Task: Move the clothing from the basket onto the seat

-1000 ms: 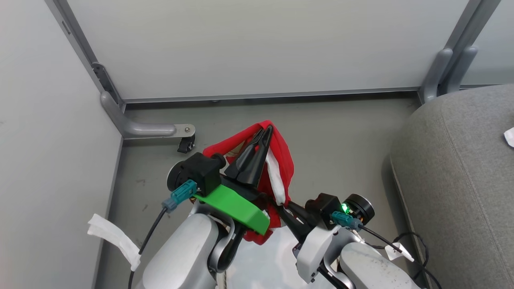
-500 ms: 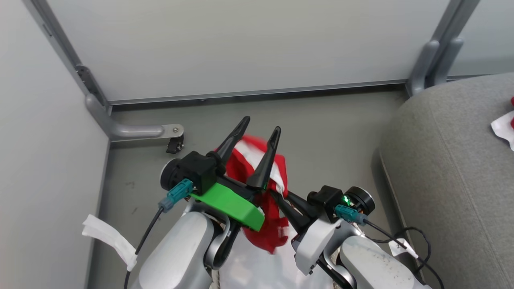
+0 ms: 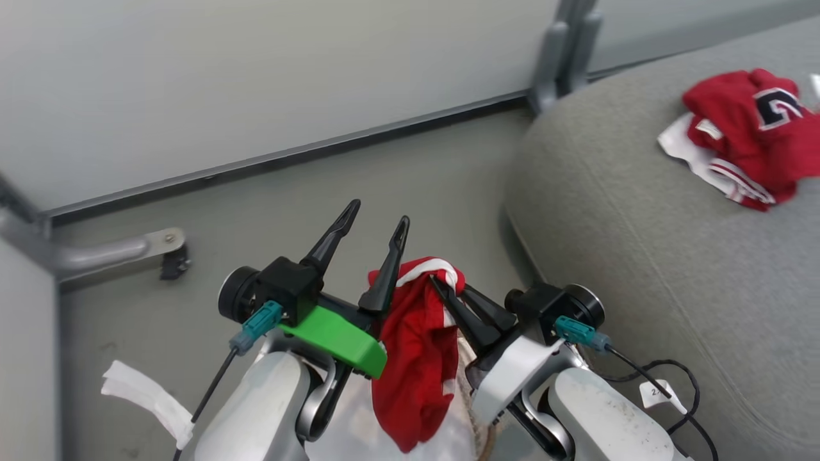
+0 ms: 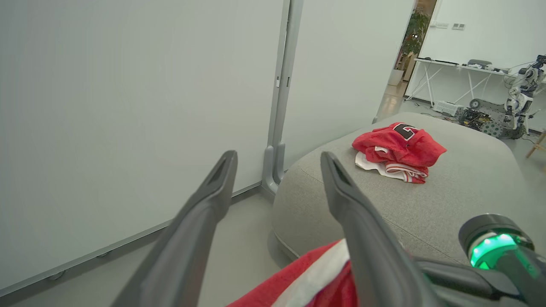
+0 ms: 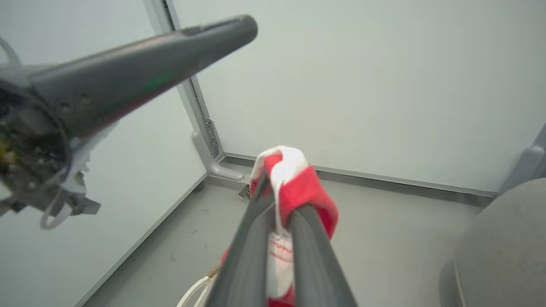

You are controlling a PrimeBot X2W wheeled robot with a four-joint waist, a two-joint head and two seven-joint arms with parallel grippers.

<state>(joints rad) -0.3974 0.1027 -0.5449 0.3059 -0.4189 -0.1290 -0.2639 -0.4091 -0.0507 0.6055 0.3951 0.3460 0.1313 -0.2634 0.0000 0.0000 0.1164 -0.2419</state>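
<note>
Right end effector clamped on garment, hanging short of seat | left end effector apart, empty | another garment lies on seat | advice: carry right, lift hem clear of seat edge, release well inboard.

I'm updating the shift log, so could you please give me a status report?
Left gripper jaws open, empty. Right gripper shut on red garment, which hangs down. Second garment lies on seat. No obstacle seen toward seat.
</note>
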